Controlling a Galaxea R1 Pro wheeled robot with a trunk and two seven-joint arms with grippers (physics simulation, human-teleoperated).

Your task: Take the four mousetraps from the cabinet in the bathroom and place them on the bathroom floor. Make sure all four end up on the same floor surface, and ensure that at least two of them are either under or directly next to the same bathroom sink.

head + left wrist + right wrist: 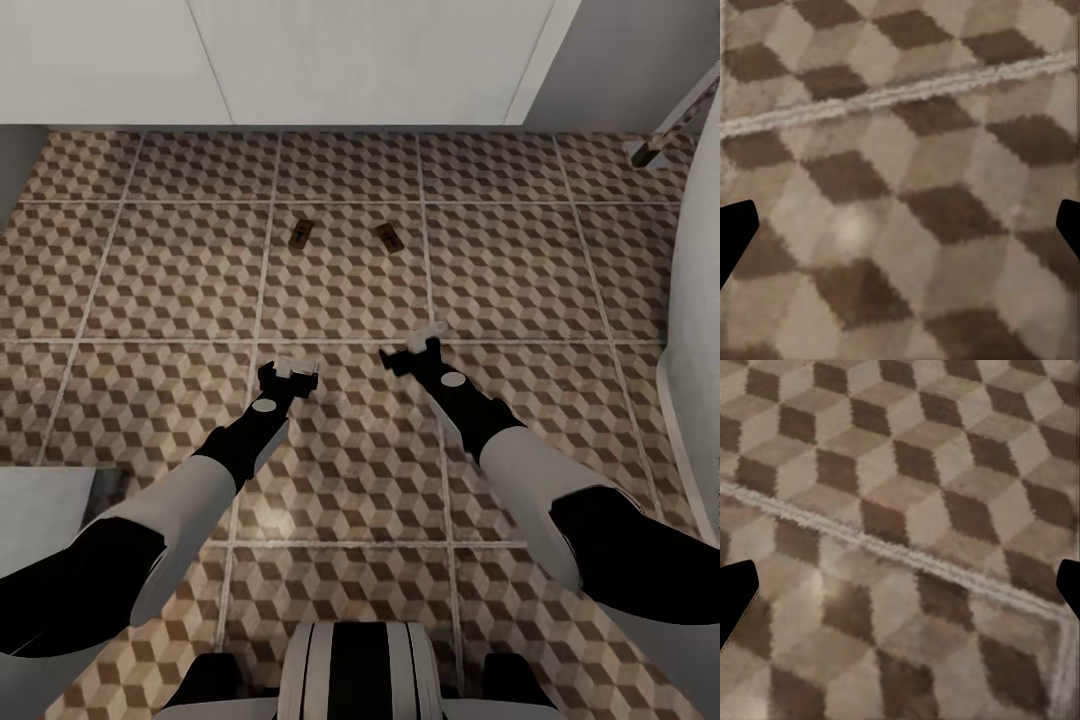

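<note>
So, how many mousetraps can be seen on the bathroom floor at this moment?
2. One mousetrap lies on the bathroom floor ahead of the left gripper; the other mousetrap lies on the same tile, ahead of the right gripper. Both grippers are empty. Others may lie outside the view.

Bathroom floor [350, 300] — glossy patterned tile

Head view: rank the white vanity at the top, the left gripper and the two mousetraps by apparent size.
1. White vanity, by far the largest.
2. Left gripper, though it is nearer the camera.
3. Left mousetrap and right mousetrap: alike, not ranked.
</note>
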